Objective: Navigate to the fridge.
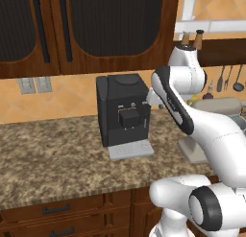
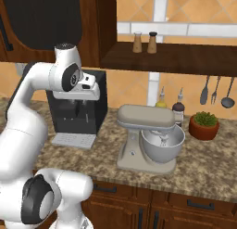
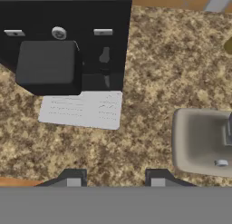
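Black coffee machine (image 1: pixel 122 111) stands on the granite counter (image 1: pixel 48 159) under dark wood cabinets (image 1: pixel 86 29), seen from the left base. From the right base, a grey stand mixer (image 2: pixel 148 137) stands right of that machine, a potted plant (image 2: pixel 204 124) beyond. In the hand view the gripper (image 3: pixel 115 178) hangs above the counter before the machine with fingers apart and holding nothing; no fridge can be seen, so its direction I cannot tell.

A: Surfaces?
B: Counter (image 1: pixel 53 154), speckled brown granite. Orange diagonal tile wall (image 2: pixel 190 8) behind it, pale outlet plates (image 1: pixel 35 85) set in it.

A: Cabinetry?
B: Dark wood upper cabinets (image 1: pixel 86 29), black inset panels, long black handles. Wood drawers (image 1: pixel 62 209) below, black pulls. A dark shelf (image 2: pixel 171 56) holds two shakers (image 2: pixel 144 42).

A: Countertop items?
B: Black coffee machine (image 1: pixel 122 111) with grey drip tray. Grey stand mixer (image 2: pixel 150 137). Two bottles (image 2: pixel 170 105), potted plant (image 2: pixel 203 124) beside them.

A: Wall-hung?
B: Utensils (image 2: pixel 216 91) hanging at right.
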Robot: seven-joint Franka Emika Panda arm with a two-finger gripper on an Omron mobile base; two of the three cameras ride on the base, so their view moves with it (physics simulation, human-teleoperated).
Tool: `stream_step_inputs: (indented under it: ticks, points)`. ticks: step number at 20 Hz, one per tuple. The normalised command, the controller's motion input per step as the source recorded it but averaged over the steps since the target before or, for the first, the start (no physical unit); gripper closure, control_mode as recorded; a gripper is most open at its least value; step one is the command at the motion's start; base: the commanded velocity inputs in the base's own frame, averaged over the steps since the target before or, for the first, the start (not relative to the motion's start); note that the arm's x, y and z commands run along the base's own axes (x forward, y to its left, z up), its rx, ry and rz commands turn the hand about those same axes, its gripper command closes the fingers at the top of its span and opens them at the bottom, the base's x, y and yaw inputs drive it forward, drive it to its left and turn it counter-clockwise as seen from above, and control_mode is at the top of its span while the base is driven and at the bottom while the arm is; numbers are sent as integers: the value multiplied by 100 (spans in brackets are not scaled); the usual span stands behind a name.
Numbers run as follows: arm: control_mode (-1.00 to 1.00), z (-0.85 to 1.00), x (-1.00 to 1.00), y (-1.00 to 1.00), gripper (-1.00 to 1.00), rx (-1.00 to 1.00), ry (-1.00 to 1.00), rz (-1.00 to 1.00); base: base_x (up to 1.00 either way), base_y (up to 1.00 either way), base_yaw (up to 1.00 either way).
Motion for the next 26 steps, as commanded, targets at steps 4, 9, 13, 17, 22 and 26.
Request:
stream_step_inputs:
  ticks: [4,9,13,17,22,26]
  points:
    - [-100,0,-65,0,-100,0,0,0,0,0,0]
    - [-100,0,-100,-7,-100,0,-4,-3,0,0,0]
    - [-100,0,-94,-19,-100,2,-11,-4,0,0,0]
    - [100,4,-64,-8,-100,2,-14,0,-25,-9,0]
    - [100,0,0,0,-100,0,0,0,-93,-73,-3]
    - [100,0,0,0,-100,0,0,0,-58,-100,-38]
